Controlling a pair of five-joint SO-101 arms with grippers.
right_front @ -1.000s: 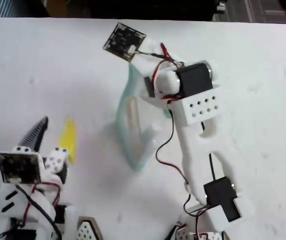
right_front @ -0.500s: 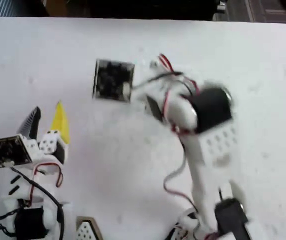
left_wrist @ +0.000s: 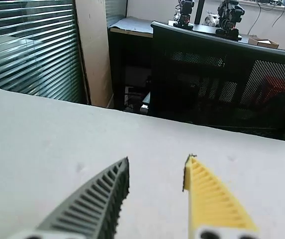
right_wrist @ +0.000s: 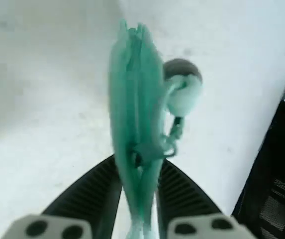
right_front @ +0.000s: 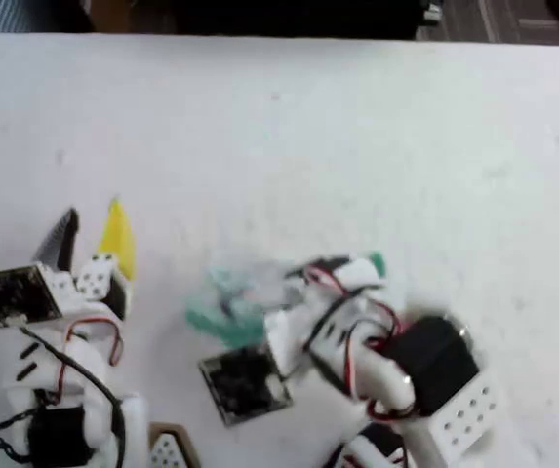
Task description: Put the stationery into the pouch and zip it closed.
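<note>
Starting at the near edge of the bench (right_front: 377, 127), the right end effector (right_wrist: 138, 199) is pinching the teal pouch (right_wrist: 132, 94) between its dark fingers, gripped at the end where the zip slider (right_wrist: 149, 149) sits. The pouch stands edge-on, and its long axis runs straight out from the fingers, in line with the end effector. A round charm (right_wrist: 182, 84) hangs beside its outer half. In the high view the pouch points from the right arm toward the left arm's side. The left end effector (right_front: 92, 219) lies a little farther up the bench, fingers spread and holding nothing, with bare bench between it and the pouch. The right arm is therefore the nearer one, already on the pouch. It cannot be told whether the stationery is inside or whether the zip is drawn shut. No legible writing or label is made out on the pouch. Beyond the far edge stand a dark chair (left_wrist: 222, 79) and window blinds (left_wrist: 28, 45).
</note>
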